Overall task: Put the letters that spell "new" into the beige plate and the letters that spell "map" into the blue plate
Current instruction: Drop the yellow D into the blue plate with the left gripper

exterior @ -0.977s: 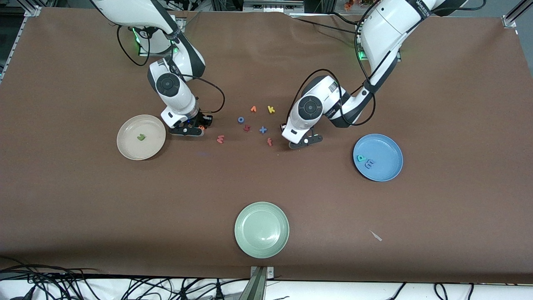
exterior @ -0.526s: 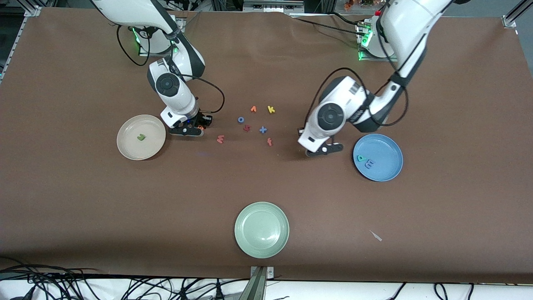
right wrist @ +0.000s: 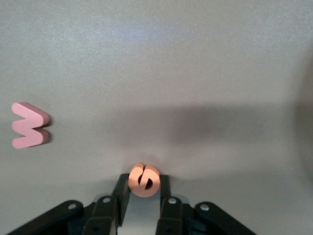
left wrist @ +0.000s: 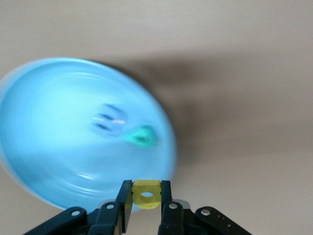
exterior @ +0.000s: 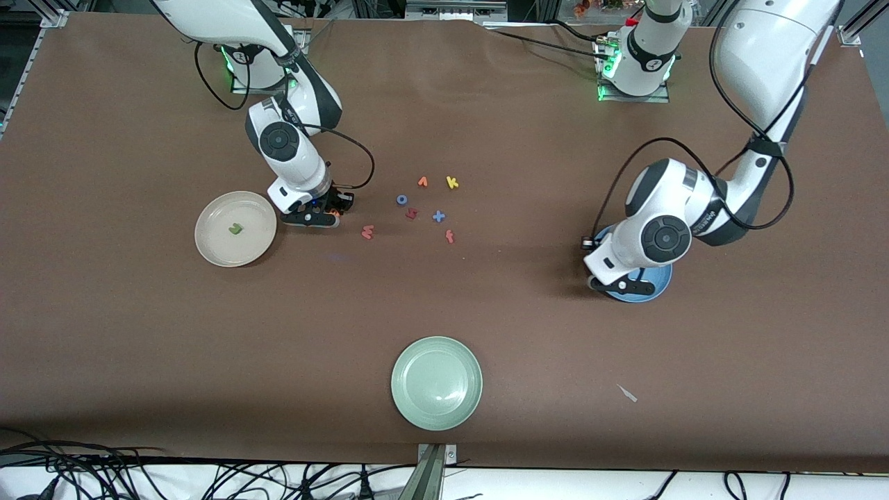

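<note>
Yellow a (left wrist: 146,194) in left claw (left wrist: 146,208)

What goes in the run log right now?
left end effector: holds yellow a over blue plate | right end effector: grips orange e

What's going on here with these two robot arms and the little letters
Two arms are sorting foam letters into plates. The left gripper holds the yellow a over the edge of the blue plate, which already has the teal p and periwinkle m. The right gripper is shut on the orange e at the table, beside the beige plate holding the green n. The salmon w lies on the table.
</note>
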{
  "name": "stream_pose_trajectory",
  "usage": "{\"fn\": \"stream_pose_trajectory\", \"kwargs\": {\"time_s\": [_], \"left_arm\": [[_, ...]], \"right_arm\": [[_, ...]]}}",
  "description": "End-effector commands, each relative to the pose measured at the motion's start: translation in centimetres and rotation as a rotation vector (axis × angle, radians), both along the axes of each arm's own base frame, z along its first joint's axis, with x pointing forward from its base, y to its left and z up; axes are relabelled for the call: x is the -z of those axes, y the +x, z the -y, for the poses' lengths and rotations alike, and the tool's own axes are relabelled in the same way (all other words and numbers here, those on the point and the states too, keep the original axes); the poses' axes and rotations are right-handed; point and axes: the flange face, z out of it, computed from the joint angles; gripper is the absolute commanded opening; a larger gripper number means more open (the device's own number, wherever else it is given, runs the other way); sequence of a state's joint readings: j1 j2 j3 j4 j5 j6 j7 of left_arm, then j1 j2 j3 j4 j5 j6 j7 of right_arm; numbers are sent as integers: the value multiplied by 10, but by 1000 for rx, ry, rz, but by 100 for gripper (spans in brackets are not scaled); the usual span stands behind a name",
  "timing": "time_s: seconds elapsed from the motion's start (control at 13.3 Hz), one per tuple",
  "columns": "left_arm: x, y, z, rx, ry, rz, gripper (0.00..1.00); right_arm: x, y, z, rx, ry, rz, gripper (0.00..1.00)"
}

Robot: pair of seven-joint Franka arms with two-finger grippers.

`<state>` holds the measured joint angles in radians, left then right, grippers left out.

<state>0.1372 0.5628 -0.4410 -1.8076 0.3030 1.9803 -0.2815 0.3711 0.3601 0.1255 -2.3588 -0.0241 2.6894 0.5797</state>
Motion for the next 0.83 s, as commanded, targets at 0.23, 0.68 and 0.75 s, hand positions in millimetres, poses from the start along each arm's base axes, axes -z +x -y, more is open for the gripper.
{"fn": "stream_pose_trajectory", "kwargs": {"time_s": [0.23,0.68,0.75], "left_arm": [[28,-4,-24,88,39,-30,43],[-10,6,-21,133,34,21,99],[-36,11,-20,151,43,49,100]], "right_arm": [[-12,8,-5,0,-2,10,28],[-51,36,4,-24,-58,-54,27],[-55,41,16,-43,-64,-57,27]]}}
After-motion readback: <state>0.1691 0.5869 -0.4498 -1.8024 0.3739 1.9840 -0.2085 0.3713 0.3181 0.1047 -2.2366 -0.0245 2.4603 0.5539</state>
